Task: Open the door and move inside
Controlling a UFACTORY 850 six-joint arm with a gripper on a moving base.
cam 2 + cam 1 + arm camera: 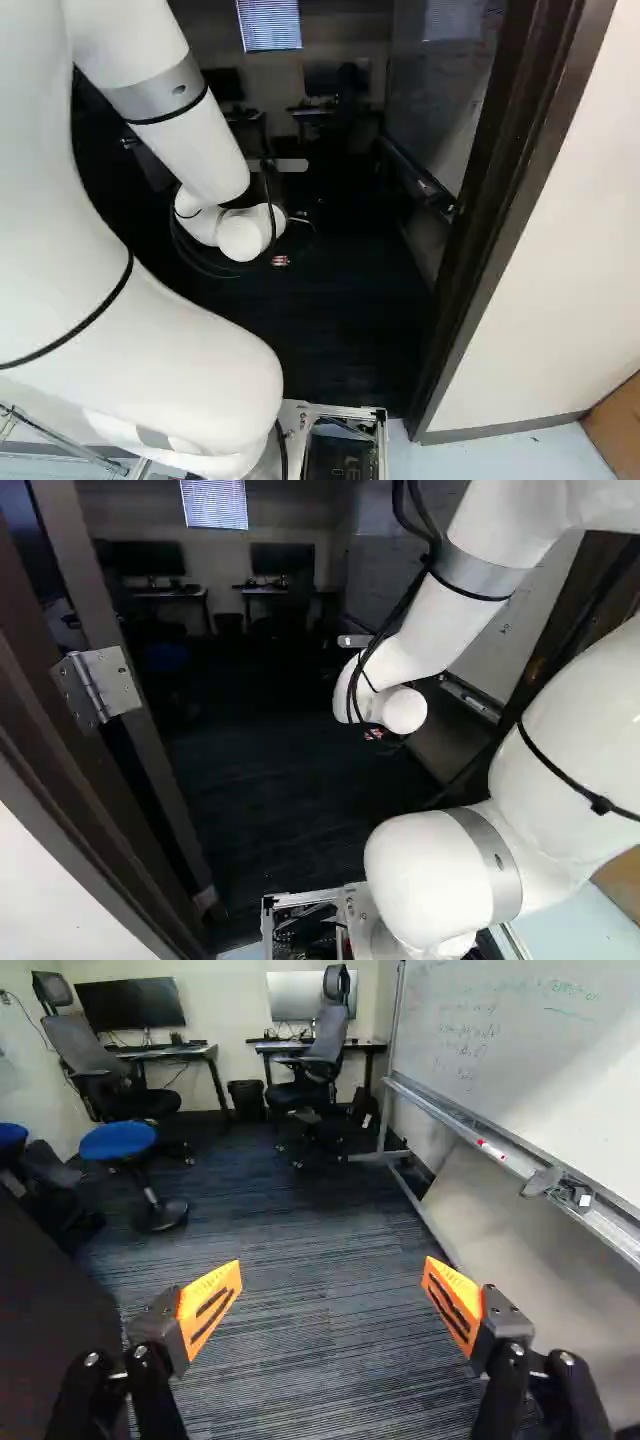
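In the right base view the gripper [280,261] shows small and dark with reddish pads, beyond the arm's white wrist. The wrist view has the gripper [331,1278] open, its orange-padded fingers wide apart with carpet and furniture visible beyond them. The doorway stands open. At the left of the left base view a metal hinge [98,685] joins the dark frame to the door's edge [150,755]. A dark panel [55,1330] beside the gripper, on the blue stool's side, may be the door's face. No handle can be made out.
The doorframe's other post [495,210] rises right of the arm. Inside, a whiteboard [510,1050] on a metal stand lines one side. A blue stool [118,1141], office chairs [316,1055], desks with monitors and a bin [246,1098] stand farther in.
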